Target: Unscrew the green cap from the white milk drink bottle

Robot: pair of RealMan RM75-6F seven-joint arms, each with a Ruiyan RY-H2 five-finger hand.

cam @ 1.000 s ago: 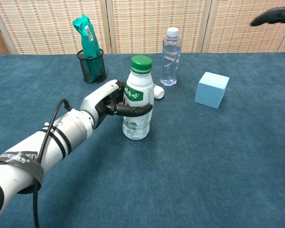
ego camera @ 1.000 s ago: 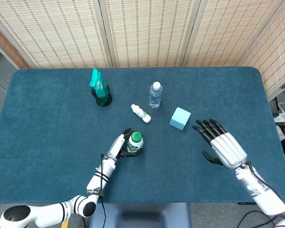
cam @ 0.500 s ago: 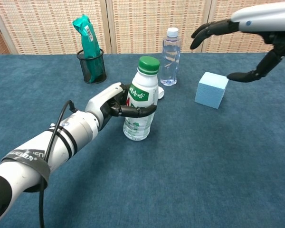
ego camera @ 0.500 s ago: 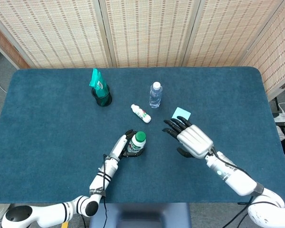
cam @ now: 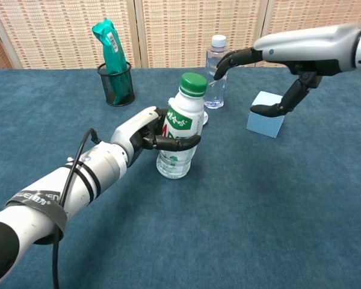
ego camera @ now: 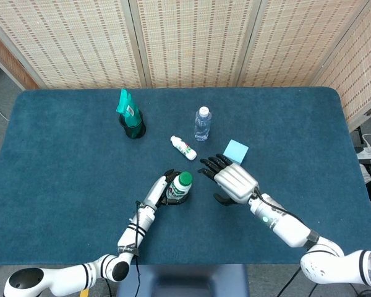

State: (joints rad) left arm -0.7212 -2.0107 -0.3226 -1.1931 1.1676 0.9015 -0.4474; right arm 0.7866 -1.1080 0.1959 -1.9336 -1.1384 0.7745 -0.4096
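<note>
The white milk drink bottle [cam: 177,144] with its green cap [cam: 192,84] stands on the blue table, tilted a little toward the right. My left hand [cam: 145,131] grips its body, dark fingers wrapped round the label. In the head view the bottle [ego camera: 177,189] and cap [ego camera: 185,179] sit near the table's front middle, with the left hand [ego camera: 159,189] beside them. My right hand [ego camera: 232,180] hovers open just right of the cap, fingers spread toward it. The chest view shows the right hand [cam: 271,63] above and right of the cap, not touching it.
A clear water bottle [cam: 215,72] stands behind the milk bottle. A light blue cube [cam: 266,114] lies under the right hand. A black cup holding a green packet [cam: 113,63] stands at the back left. A small white bottle [ego camera: 183,147] lies on its side mid-table.
My right hand has swept left from the table's right side toward the green cap. The left hand has kept its grip and tilted the bottle slightly rightward.
</note>
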